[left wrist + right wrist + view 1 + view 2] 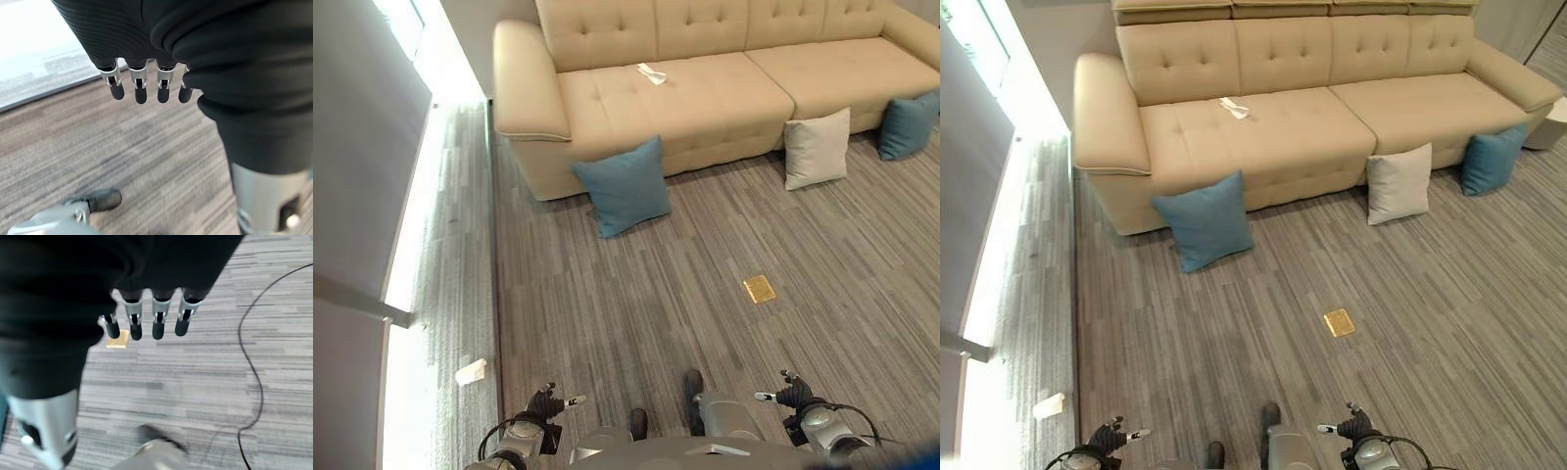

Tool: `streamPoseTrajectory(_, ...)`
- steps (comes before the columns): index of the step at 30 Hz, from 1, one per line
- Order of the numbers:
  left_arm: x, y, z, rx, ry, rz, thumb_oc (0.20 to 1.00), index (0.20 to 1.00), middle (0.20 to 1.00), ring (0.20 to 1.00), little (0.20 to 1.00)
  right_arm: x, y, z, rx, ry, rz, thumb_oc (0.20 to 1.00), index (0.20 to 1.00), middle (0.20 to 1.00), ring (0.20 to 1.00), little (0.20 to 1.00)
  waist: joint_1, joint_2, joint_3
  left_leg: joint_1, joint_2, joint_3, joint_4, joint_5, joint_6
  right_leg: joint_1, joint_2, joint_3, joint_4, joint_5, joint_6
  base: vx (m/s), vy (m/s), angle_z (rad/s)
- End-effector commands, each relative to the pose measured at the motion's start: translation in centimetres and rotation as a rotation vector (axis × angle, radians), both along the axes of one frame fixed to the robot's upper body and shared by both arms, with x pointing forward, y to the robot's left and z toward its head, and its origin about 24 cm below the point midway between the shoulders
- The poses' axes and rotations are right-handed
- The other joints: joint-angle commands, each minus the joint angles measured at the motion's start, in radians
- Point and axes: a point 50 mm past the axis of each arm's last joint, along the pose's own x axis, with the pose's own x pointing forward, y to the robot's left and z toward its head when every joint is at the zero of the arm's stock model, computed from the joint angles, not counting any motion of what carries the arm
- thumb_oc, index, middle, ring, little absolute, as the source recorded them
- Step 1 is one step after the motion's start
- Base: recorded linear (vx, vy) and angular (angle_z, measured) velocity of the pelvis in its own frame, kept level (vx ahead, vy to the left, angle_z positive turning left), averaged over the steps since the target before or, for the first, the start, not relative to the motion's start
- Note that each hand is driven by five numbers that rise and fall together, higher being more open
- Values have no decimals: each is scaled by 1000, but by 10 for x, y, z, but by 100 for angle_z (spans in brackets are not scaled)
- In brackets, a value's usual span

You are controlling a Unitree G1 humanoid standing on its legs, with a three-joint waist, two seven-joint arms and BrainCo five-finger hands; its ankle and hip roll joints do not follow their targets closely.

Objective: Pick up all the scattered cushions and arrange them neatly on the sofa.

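Note:
A beige sofa [724,98] stands across the far side of the carpet. Three cushions rest on the floor, leaning against its front. A blue cushion [624,186] is by the left end, a white cushion [818,148] near the middle, and a second blue cushion [907,125] at the right. My left hand [142,88] hangs over the carpet with straight fingers and holds nothing. My right hand [157,323] hangs the same way, open, well short of the cushions.
A small white object [652,73] lies on the sofa seat. A brass floor plate [759,288] is set in the carpet between me and the sofa. A white scrap [471,371] lies by the bright wall strip at the left.

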Motion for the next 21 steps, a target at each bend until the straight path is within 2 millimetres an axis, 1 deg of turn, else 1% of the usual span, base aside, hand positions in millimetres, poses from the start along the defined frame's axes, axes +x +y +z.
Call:
streamPoseTrajectory(1, 11, -3, 4, 6, -60, -13, 1000, 1000, 1000, 1000, 1000, -6, -20, 4, -70, 9, -3, 1000, 1000, 1000, 1000, 1000, 13, 12, -24, 25, 12, -183, 91, -62, -83, 127, 10, -25, -38, 5, 0, 222, -252, 113)
streamPoseTrajectory(2, 10, -5, 3, -1, -61, -8, 1000, 1000, 1000, 1000, 1000, -8, -20, 3, -64, 12, -9, 1000, 1000, 1000, 1000, 1000, 12, 12, -27, 18, 21, -186, 111, -50, -97, 142, 10, -31, -47, 1, -7, 227, -258, 110)
streamPoseTrajectory(4, 13, -9, 3, -12, -65, -27, 1000, 1000, 1000, 1000, 1000, -10, -22, 3, -60, 11, -25, 1000, 1000, 1000, 1000, 1000, 11, 9, -21, -17, 29, -187, 197, -8, -131, 181, 10, -42, -69, -11, -24, 140, -205, 97)
streamPoseTrajectory(5, 19, -11, 5, -11, -79, -50, 1000, 1000, 1000, 1000, 1000, -8, -23, 4, -60, -10, -33, 1000, 1000, 1000, 1000, 1000, 16, -7, 7, -111, 17, -156, 363, 57, -158, 224, -3, -51, -93, -13, -40, 101, -265, 57)
streamPoseTrajectory(6, 24, -13, 6, -14, -95, -52, 1000, 1000, 1000, 1000, 1000, -7, -25, 5, -61, -17, -45, 1000, 1000, 1000, 1000, 1000, 21, -25, 26, -188, 23, -88, 477, 80, -155, 257, -17, -63, -112, -20, -55, 55, -208, 29)
streamPoseTrajectory(7, 24, -13, 6, -14, -95, -52, 1000, 1000, 1000, 1000, 1000, -7, -25, 5, -61, -18, -45, 1000, 1000, 1000, 1000, 1000, 21, -24, 26, -191, 24, -88, 482, 78, -155, 257, -16, -63, -113, -19, -55, 75, -159, 20)
streamPoseTrajectory(8, 25, -13, 6, -18, -100, -50, 1000, 1000, 1000, 1000, 1000, -9, -25, 5, -60, -10, -47, 1000, 1000, 1000, 1000, 1000, 23, -30, 29, -213, 30, -52, 498, 75, -150, 272, -22, -71, -119, -23, -59, 86, -77, 34)
streamPoseTrajectory(10, 25, -14, 6, -22, -101, -53, 1000, 1000, 1000, 1000, 1000, -12, -27, 4, -66, 8, -53, 1000, 1000, 1000, 1000, 1000, 34, -40, 31, -261, 23, -7, 463, 40, -137, 297, -32, -82, -130, -32, -61, 161, -99, 27)
streamPoseTrajectory(11, 23, -14, 6, -22, -95, -56, 1000, 1000, 1000, 1000, 1000, -15, -27, 3, -65, 17, -52, 1000, 1000, 1000, 1000, 1000, 38, -44, 27, -275, 17, 10, 417, 12, -127, 308, -33, -87, -133, -41, -59, 200, -51, 14)
streamPoseTrajectory(12, 22, -13, 5, -21, -88, -58, 1000, 1000, 1000, 1000, 1000, -16, -27, 2, -65, 20, -52, 1000, 1000, 1000, 1000, 1000, 42, -44, 25, -277, 13, 22, 371, -1, -122, 319, -32, -90, -136, -50, -55, 289, -10, 13)
streamPoseTrajectory(13, 18, -12, 4, -17, -73, -62, 1000, 1000, 1000, 1000, 1000, -17, -27, 2, -68, 25, -52, 1000, 1000, 1000, 1000, 1000, 48, -37, 18, -314, 14, 53, 276, 36, -125, 346, -23, -97, -145, -69, -51, 275, 20, 12)
streamPoseTrajectory(15, 15, -11, 3, -9, -62, -65, 1000, 1000, 1000, 1000, 1000, -15, -26, 2, -68, 19, -52, 1000, 1000, 1000, 1000, 1000, 58, -27, 19, -349, 31, 94, 211, 106, -134, 376, -11, -99, -147, -88, -52, 230, 34, 20)
streamPoseTrajectory(16, 14, -11, 3, -8, -61, -63, 1000, 1000, 1000, 1000, 1000, -15, -26, 2, -68, 19, -52, 1000, 1000, 1000, 1000, 1000, 62, -25, 22, -354, 37, 101, 201, 114, -135, 383, -8, -97, -145, -93, -52, 181, 61, 8)
streamPoseTrajectory(17, 11, -9, 2, -9, -48, -55, 1000, 1000, 1000, 1000, 1000, -15, -25, 2, -62, 19, -48, 1000, 1000, 1000, 1000, 1000, 66, -20, 16, -329, 41, 95, 165, 108, -130, 387, -4, -92, -139, -98, -51, 263, 106, -10)
streamPoseTrajectory(18, 1, -8, -1, -7, -16, -41, 1000, 1000, 1000, 1000, 1000, -17, -21, 0, -53, 27, -39, 1000, 1000, 1000, 1000, 1000, 66, -19, -2, -304, 30, 74, 159, 106, -121, 399, -11, -92, -129, -104, -43, 300, 129, -34)
streamPoseTrajectory(19, -2, -7, -2, -7, -5, -39, 1000, 1000, 1000, 1000, 1000, -19, -20, -1, -51, 34, -38, 1000, 1000, 1000, 1000, 1000, 65, -20, -11, -293, 26, 74, 153, 103, -117, 404, -17, -92, -124, -106, -38, 446, 218, -36)
streamPoseTrajectory(20, -4, -7, -2, -8, 8, -49, 1000, 1000, 1000, 1000, 1000, -19, -16, -2, -43, 43, -25, 1000, 1000, 1000, 1000, 1000, 66, -22, -36, -249, 18, 87, 134, 81, -98, 414, -43, -89, -97, -112, -18, 290, 162, -42)
streamPoseTrajectory(21, -4, -7, -2, -8, 9, -49, 1000, 1000, 1000, 1000, 1000, -19, -16, -2, -43, 43, -25, 1000, 1000, 1000, 1000, 1000, 67, -22, -36, -248, 18, 88, 133, 81, -98, 415, -43, -89, -97, -112, -18, 372, 296, -22)
